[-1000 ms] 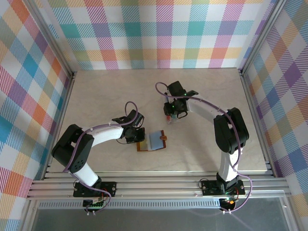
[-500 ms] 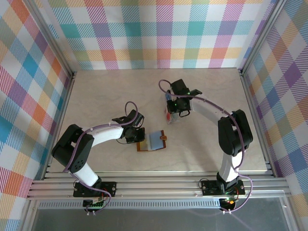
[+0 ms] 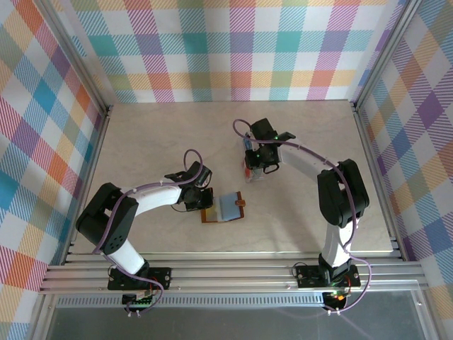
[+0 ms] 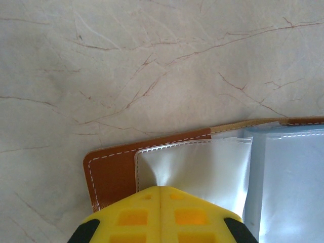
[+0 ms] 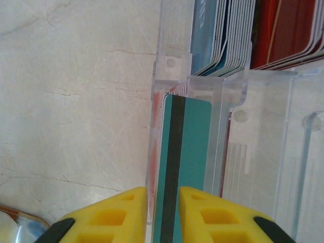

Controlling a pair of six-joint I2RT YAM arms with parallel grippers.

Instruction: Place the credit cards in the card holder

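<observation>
The marbled table (image 3: 156,134) bears the open brown card holder (image 3: 225,207) and a clear tray (image 5: 268,152)

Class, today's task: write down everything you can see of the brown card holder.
The card holder is a small brown leather-look wallet with pale stitching round its edge. It lies open and flat on the marbled table, clear glossy pockets facing up, a small brown tab on the side away from the left arm. The left end effector, shut, meets the nearest pocket, where the plastic puckers.
</observation>
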